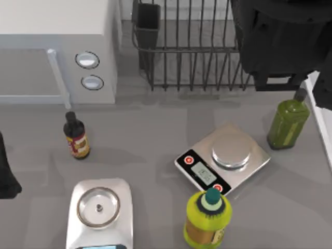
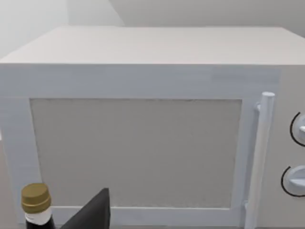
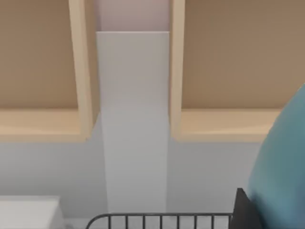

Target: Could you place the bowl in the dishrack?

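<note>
- A smooth grey table (image 1: pixel 155 129) seen from above carries kitchen items.
- The dishrack (image 1: pixel 187 52), thin black wire with upright bars and a dark rectangular utensil cup (image 1: pixel 148 23) at its left corner, stands at the upper middle of the top view. Its top rail also runs along the bottom edge of the right wrist view (image 3: pixel 157 218).
- The right arm (image 1: pixel 282 41), a bulky matte black mass, hangs over the rack's right end at the upper right of the top view. I cannot tell how far its end effector is open.
- In the right wrist view a curved, smooth teal surface, seemingly the bowl (image 3: pixel 281 167), sits at the right edge beside a black fingertip (image 3: pixel 244 210), above the rack rail.
- The left arm (image 1: pixel 8 171) is parked at the left edge of the top view; one dark finger (image 2: pixel 93 212) pokes up in the left wrist view, its opening unclear.
- A boxy white microwave (image 1: pixel 57 46) with two round knobs fills the upper left.
- Also on the table: a small dark sauce bottle (image 1: pixel 76 136), a green glass bottle (image 1: pixel 288 123), a yellow-green jug (image 1: pixel 206 220), a silver kitchen scale (image 1: pixel 223 160) with a round platter, and a white scale (image 1: pixel 99 212).
</note>
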